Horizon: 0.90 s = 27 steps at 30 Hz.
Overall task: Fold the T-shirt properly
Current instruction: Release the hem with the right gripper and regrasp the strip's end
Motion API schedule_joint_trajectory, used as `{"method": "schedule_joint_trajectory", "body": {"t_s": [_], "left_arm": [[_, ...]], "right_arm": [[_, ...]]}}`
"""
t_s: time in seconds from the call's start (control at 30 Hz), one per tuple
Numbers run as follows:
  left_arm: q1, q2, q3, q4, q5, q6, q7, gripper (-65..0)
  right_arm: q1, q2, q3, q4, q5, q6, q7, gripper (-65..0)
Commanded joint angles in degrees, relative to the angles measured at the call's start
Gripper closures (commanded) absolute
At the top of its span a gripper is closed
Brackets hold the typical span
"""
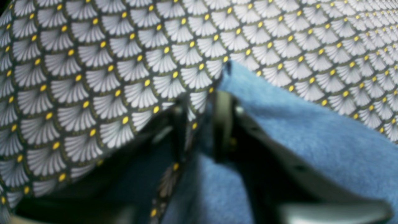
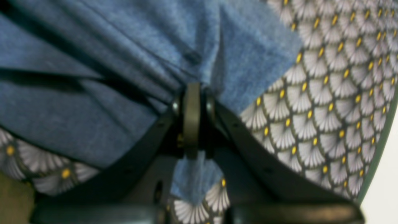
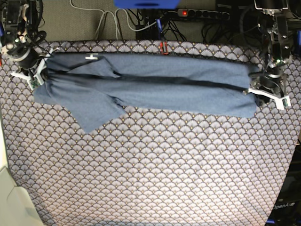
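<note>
The grey-blue T-shirt [image 3: 164, 89] lies as a long folded band across the far part of the table, stretched between both grippers. Its small white neck label [image 3: 90, 57] shows at the far left, and one sleeve [image 3: 94, 115] spreads toward the front. My right gripper [image 3: 36, 75] is shut on the shirt's left end; in the right wrist view the gripper [image 2: 192, 90] pinches bunched blue fabric [image 2: 93, 109]. My left gripper [image 3: 257, 91] holds the right end; in the blurred left wrist view the gripper [image 1: 202, 102] has blue cloth [image 1: 311, 140] around its fingers.
The scallop-patterned tablecloth [image 3: 150, 165] covers the whole table and also shows in the wrist views [image 1: 93, 62] [image 2: 326, 109]. A power strip and cables [image 3: 202, 14] lie beyond the far edge. A pale surface [image 3: 9, 197] borders the table's front left.
</note>
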Motion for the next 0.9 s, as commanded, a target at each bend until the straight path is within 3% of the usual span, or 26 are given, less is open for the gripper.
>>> {"method": "schedule_joint_trajectory", "body": {"t_s": [0.0, 0.13, 0.4, 0.47, 0.63, 0.77, 0.87], "left_arm": [[-0.4, -0.8, -0.4, 0.3, -0.1, -0.1, -1.4, -19.7], [-0.4, -0.8, -0.4, -1.9, -0.1, -0.5, -1.4, -20.9], [-0.8, -0.9, -0.1, -3.9, -0.1, -0.5, -1.4, -21.2], [-0.8, -0.9, -0.1, -3.9, -0.1, -0.5, -1.4, -21.2], [-0.7, -0.9, 0.0, -3.7, -0.5, -0.5, -1.4, -21.3], [-0.5, -0.8, 0.0, -3.7, -0.6, -0.5, -1.4, -21.3], [-0.4, -0.8, 0.0, -3.8, -0.6, -0.5, -1.4, -21.3]], "right_arm": [[0.0, 1.2, 0.4, 0.8, 0.0, -0.6, 0.1, 0.0], [0.0, 1.2, 0.3, 0.8, 0.0, -0.6, -0.2, -2.3], [-0.2, 1.2, 0.3, 1.0, 0.0, -0.6, -0.2, -27.5], [-0.2, 1.3, 0.7, 1.2, 0.0, -0.6, -0.2, -30.6], [-0.4, 1.4, 5.4, 6.0, 0.3, -0.5, -0.2, -31.0], [0.0, 1.4, 8.9, 10.3, 0.3, 2.5, -0.7, -31.0], [4.3, 1.4, 8.4, 11.8, 0.1, 4.0, -4.7, -31.0]]}}
